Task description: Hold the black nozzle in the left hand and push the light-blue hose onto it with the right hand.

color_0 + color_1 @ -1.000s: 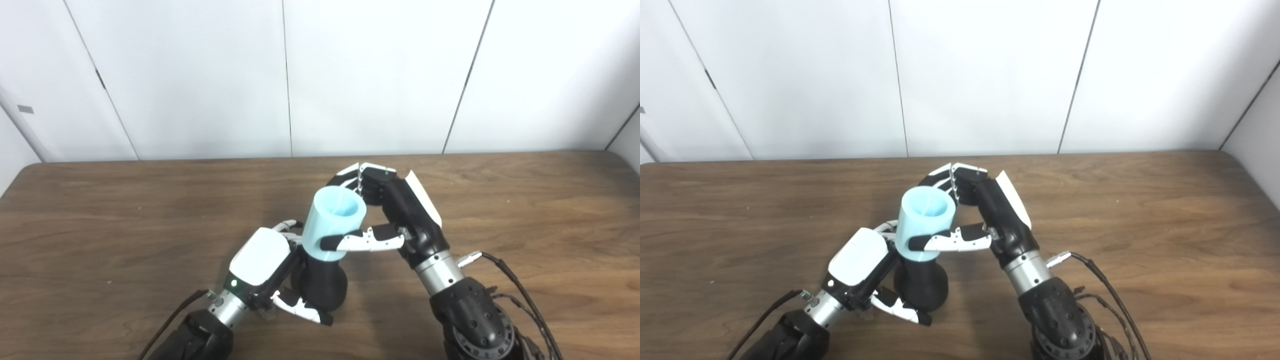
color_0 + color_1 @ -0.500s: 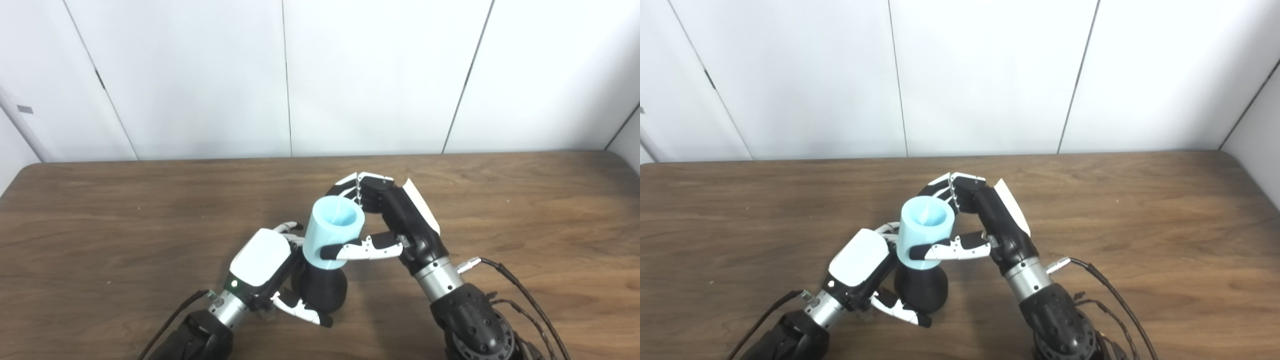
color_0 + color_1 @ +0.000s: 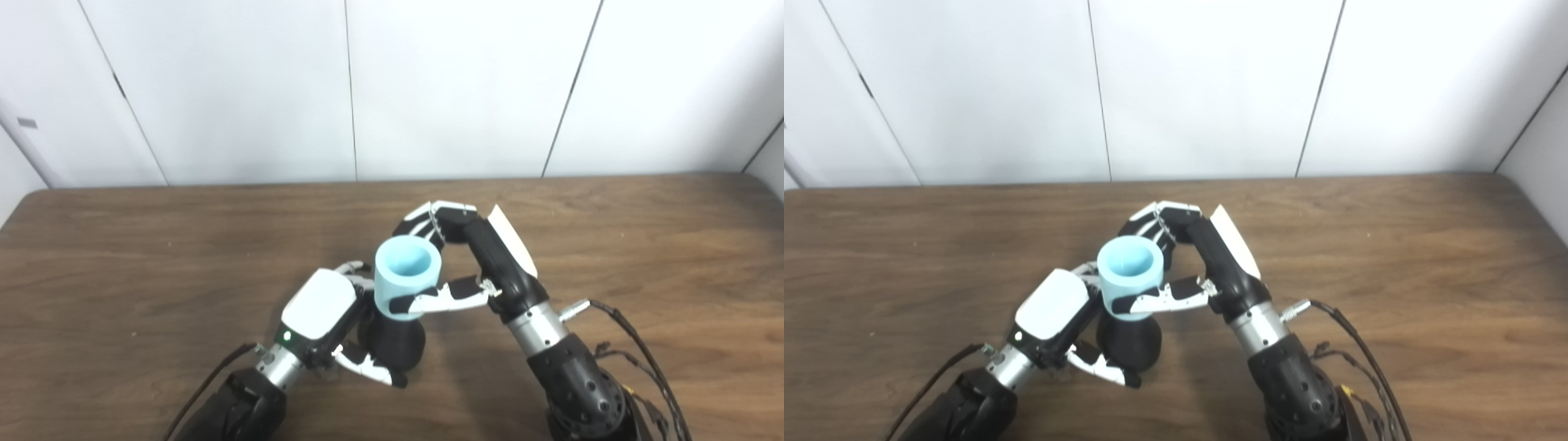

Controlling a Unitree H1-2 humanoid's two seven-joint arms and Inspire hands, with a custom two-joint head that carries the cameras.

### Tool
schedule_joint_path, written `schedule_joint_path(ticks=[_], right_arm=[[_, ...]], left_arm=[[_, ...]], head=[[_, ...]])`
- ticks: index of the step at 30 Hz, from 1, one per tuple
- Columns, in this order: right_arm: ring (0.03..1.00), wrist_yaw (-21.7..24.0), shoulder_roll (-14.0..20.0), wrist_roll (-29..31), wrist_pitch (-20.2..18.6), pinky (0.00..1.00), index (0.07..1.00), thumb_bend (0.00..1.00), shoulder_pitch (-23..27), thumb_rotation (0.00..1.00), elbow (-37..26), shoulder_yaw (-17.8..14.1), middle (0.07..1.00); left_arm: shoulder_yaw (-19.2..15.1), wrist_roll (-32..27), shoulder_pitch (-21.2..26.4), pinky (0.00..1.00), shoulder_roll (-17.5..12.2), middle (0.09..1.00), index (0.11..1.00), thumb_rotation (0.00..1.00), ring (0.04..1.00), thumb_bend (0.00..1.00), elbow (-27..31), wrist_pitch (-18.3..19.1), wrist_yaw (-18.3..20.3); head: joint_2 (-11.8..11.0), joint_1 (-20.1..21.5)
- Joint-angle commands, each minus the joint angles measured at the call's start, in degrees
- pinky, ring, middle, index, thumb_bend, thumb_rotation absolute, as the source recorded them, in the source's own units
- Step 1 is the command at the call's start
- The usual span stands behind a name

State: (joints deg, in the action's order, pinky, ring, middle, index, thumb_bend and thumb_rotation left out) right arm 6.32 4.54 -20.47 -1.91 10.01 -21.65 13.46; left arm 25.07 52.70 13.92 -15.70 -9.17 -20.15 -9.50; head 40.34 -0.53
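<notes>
Two risks on the table (image 3: 643, 245): left robot hand (image 3: 321, 312) clasps the black nozzle (image 3: 392, 346), right robot hand (image 3: 471, 263) pinches the light-blue hose (image 3: 404, 278) atop it; skewed pushing may jam or topple both.

1. The left hand (image 3: 321, 318) wears a glossy white, rounded back plate on a black frame, with a small green indicator light (image 3: 286, 336) glowing near the wrist.
2. Its thumb (image 3: 367, 370) is white-shelled with a black tip.
3. A short ribbed silver metal wrist collar (image 3: 277, 367) joins that hand to a matte black forearm, from which a thin black cable (image 3: 205, 389) trails.
4. The right hand (image 3: 484, 269) is mostly black, with a flat white back panel (image 3: 513, 245) and white finger segments tipped in black.
5. Its silver metal wrist cuff (image 3: 539, 324) carries a protruding silver plug connector (image 3: 572, 308), feeding black cables (image 3: 637, 361).
6. The right black forearm shell (image 3: 579, 392) is perforated with small round holes.
</notes>
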Motion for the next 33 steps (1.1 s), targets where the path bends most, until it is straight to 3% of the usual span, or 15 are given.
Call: schedule_joint_path(ticks=[1,8,13,20,33], right_arm=[[0.272,-0.74,-0.03,-1.18,2.9,0.21,0.529,0.52,1.18,0.0,-0.18,0.26,0.412],[0.239,-1.66,-0.7,-2.05,6.68,0.18,0.527,0.52,0.81,0.0,1.94,0.39,0.404],[0.3,-1.52,-0.69,-1.27,7.37,0.23,0.534,0.52,-0.02,0.0,3.2,0.38,0.427],[0.31,-2.11,-2.01,1.86,7.15,0.25,0.53,0.52,-2.18,0.0,5.36,-0.3,0.431],[0.367,-0.9,-3.73,7.43,-0.13,0.31,0.529,0.52,-5.77,0.0,5.74,-0.59,0.446]], left_arm=[[1.61,-1.11,-5.11,0.81,1.57,0.473,0.492,0.0,0.465,0.52,-2.15,-0.5,-1.31],[1.71,-0.94,-5.21,0.81,1.64,0.472,0.493,0.0,0.463,0.52,-1.98,-0.19,-1.01],[1.74,-0.96,-5.24,0.82,1.72,0.472,0.493,0.0,0.469,0.52,-1.37,0.55,-0.24],[1.9,-0.83,-5.16,0.82,1.62,0.471,0.495,0.0,0.468,0.52,-1.24,0.5,-0.57],[1.82,-1.04,-5.22,0.82,1.59,0.47,0.495,0.0,0.468,0.52,-1.44,0.27,-1.02]], head=[[0.07,-0.13],[0.12,-0.25],[0.08,-0.28],[0.01,-0.22],[0.07,-0.37]])
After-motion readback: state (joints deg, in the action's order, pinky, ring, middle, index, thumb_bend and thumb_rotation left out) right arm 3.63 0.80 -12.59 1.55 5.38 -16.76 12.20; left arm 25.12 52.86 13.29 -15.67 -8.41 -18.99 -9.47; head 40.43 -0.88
